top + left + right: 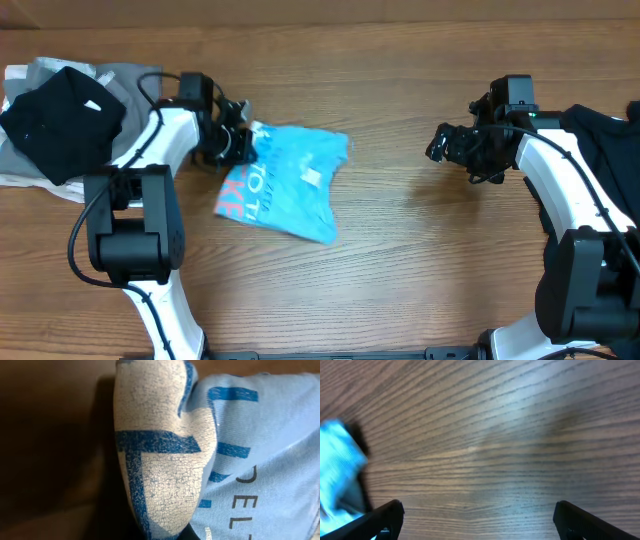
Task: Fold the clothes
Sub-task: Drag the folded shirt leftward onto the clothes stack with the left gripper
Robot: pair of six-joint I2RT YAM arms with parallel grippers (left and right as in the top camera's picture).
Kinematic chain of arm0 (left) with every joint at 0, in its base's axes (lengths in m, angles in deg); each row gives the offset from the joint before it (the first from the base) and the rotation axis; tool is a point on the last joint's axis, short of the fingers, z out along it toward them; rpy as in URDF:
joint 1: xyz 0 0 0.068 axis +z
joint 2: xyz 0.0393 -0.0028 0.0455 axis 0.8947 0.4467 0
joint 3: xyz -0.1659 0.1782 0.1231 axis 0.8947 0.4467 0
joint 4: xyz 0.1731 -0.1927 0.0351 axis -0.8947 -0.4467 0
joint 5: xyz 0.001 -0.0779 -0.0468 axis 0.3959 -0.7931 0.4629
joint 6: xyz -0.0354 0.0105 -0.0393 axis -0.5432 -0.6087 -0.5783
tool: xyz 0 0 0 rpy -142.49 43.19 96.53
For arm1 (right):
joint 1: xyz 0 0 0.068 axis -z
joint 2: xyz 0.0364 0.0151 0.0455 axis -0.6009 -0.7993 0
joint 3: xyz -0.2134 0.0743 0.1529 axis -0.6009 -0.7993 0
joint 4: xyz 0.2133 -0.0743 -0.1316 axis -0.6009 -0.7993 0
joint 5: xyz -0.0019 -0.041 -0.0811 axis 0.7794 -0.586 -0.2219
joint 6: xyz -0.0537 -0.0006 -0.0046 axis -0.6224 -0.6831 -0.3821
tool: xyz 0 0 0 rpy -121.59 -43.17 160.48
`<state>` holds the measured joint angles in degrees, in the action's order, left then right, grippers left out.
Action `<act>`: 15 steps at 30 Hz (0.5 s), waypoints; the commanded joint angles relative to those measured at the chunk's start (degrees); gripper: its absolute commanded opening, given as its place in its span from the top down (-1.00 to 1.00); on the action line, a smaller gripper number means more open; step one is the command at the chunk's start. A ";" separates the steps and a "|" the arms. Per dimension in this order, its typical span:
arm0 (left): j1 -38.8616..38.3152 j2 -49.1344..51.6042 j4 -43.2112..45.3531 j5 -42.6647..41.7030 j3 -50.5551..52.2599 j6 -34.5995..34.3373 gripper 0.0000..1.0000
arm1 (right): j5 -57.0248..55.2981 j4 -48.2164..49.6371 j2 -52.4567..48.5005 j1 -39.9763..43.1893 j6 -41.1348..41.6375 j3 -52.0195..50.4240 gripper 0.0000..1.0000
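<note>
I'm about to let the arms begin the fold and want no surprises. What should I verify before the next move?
1. Left pincer shut on the light blue T-shirt at its edge: ok.
2. Right pincer open over bare table: ok.
3. Shirt spread flat: not ok, it lies folded into a small bundle.
4. Right pincer on the shirt: not ok, it is apart from it.
5. Black garment apart from the shirt: ok.
6. How much cloth the left pincer has: cannot tell, fabric fills the wrist view.
</note>
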<state>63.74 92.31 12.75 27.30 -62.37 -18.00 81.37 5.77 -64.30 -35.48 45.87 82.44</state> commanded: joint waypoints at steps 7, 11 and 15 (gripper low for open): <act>4.39 1.11 -0.35 20.33 -3.30 1.18 0.92 | 0.15 -2.71 -0.20 -0.11 0.24 0.09 -1.00; 6.58 1.11 -0.94 21.09 -4.68 2.21 0.92 | 0.17 -2.78 -0.20 -0.11 0.26 0.09 -1.00; 8.50 1.11 -3.04 21.18 -7.87 3.32 0.92 | 0.20 -3.04 -0.20 -0.11 0.26 0.09 -1.00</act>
<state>70.65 92.37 10.50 45.68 -66.54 -16.67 81.50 2.67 -64.30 -35.48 45.87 82.44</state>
